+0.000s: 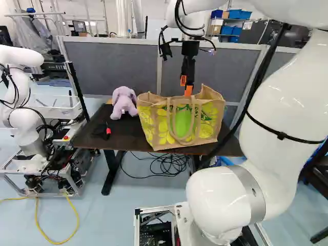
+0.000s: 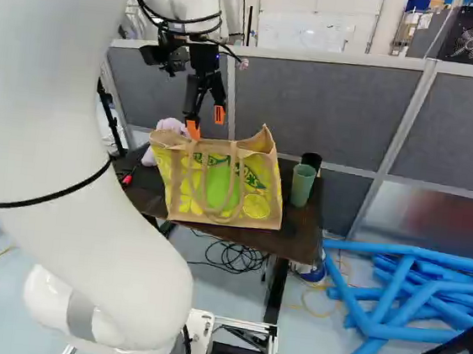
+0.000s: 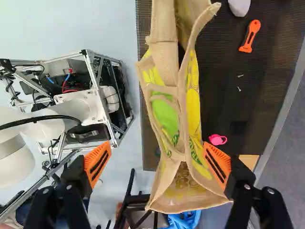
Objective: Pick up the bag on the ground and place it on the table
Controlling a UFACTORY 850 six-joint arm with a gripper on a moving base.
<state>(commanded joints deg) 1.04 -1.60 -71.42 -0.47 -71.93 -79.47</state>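
The bag (image 1: 183,122) stands upright on the bench (image 1: 120,134); the hand (image 3: 157,164) is spread wide, its fingers pinching nothing; placement appears essentially complete; only the hand's withdrawal seems to remain.

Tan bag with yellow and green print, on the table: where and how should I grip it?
Probably its near top rim, between the ends of the drooping tan handle, from above, one finger inside and one outside. The bag stands upright, open at the top, and the limp loop looks harder to hook.
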